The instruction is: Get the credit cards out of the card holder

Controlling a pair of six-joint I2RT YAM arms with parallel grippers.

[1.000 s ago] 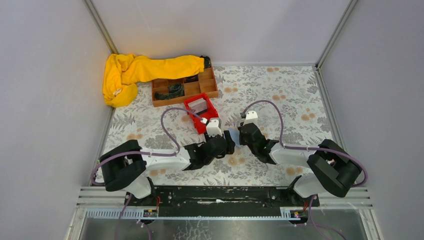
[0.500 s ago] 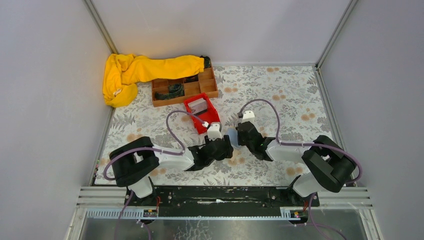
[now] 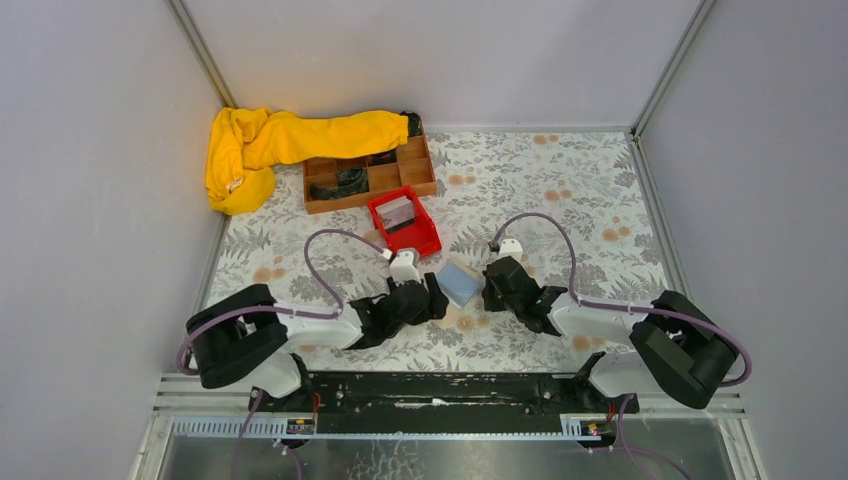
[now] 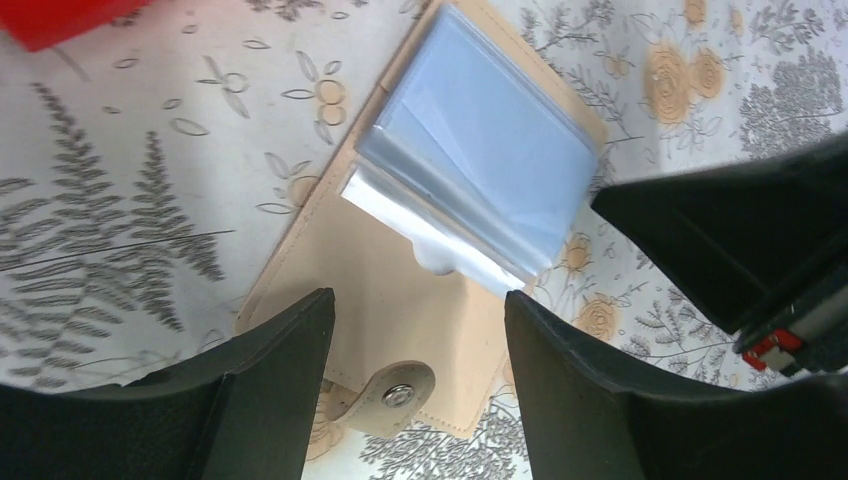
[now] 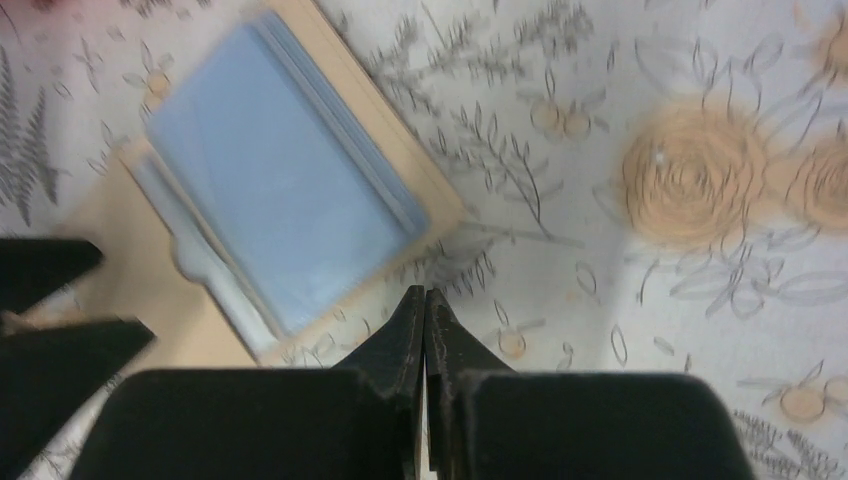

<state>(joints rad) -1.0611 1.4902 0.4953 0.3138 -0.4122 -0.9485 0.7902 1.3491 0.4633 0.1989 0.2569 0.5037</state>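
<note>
Card holder (image 4: 370, 255) laid open; left gripper (image 4: 418, 305) wide above it, right gripper (image 5: 425, 300) closed, empty. Extraction step: a pinch into the top sleeve (image 4: 485, 145) is required.

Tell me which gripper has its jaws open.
The left gripper: it stands spread wide above the tan inside of the card holder, while the right gripper is closed tight.

Card holder (image 4: 390, 290) flat, open, tan inside up, sleeves (image 4: 490, 160) apparently clear plastic.
</note>
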